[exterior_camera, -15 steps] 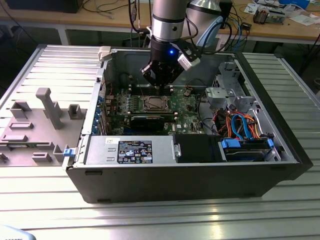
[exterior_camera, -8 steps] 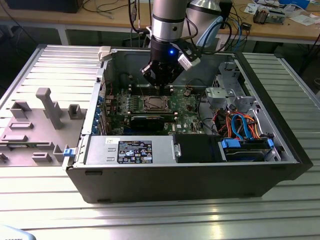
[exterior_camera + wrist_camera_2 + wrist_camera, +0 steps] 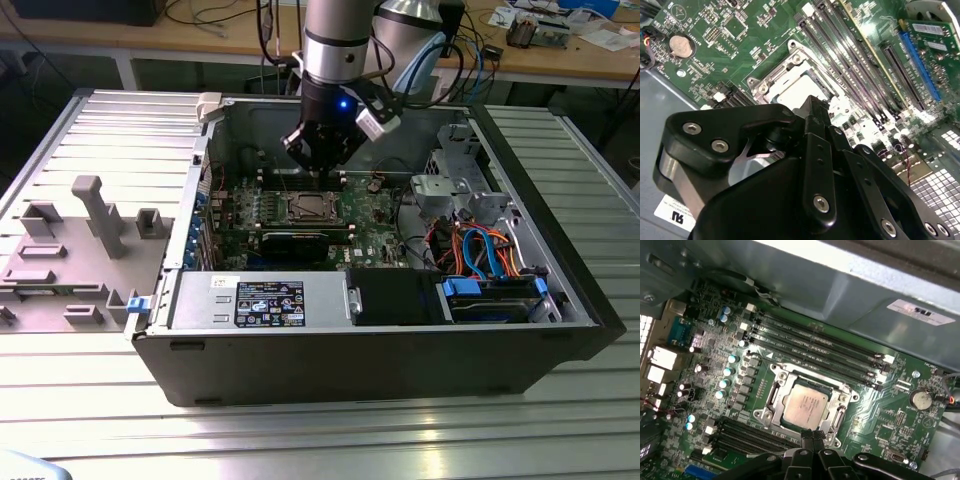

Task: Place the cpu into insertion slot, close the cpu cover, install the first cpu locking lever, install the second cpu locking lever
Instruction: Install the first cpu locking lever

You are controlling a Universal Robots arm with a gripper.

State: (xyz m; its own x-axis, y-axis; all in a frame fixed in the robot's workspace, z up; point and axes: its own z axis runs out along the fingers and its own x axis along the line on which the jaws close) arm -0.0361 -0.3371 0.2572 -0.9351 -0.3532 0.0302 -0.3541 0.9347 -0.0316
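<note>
First wrist view is giving the clearest look: the cpu (image 3: 806, 404) is lying flat and square inside the slot (image 3: 762, 415), metal top facing up, so the seating step is looking done. The cover (image 3: 840, 416) is framing the chip on all sides. It seems to be lying down over the chip's edges rather than standing open, though from this angle I cannot be sure it is fully flat. I am not making out either lever well enough to say whether it is latched.

The gripper (image 3: 813, 435) is hovering just beside one edge of the slot, above the board (image 3: 890, 430). Its fingers (image 3: 808, 440) are pressing together with nothing showing between them. A closed tip like this is suiting a push on a thin part better than a grasp. In the second wrist view the tip is pointing at that same edge, and I cannot tell whether it is touching metal.

In the exterior view the arm (image 3: 335, 40) is reaching straight down into the open case (image 3: 380, 350). The case is lying on its side, so the board is facing up and giving the arm a vertical approach.
</note>
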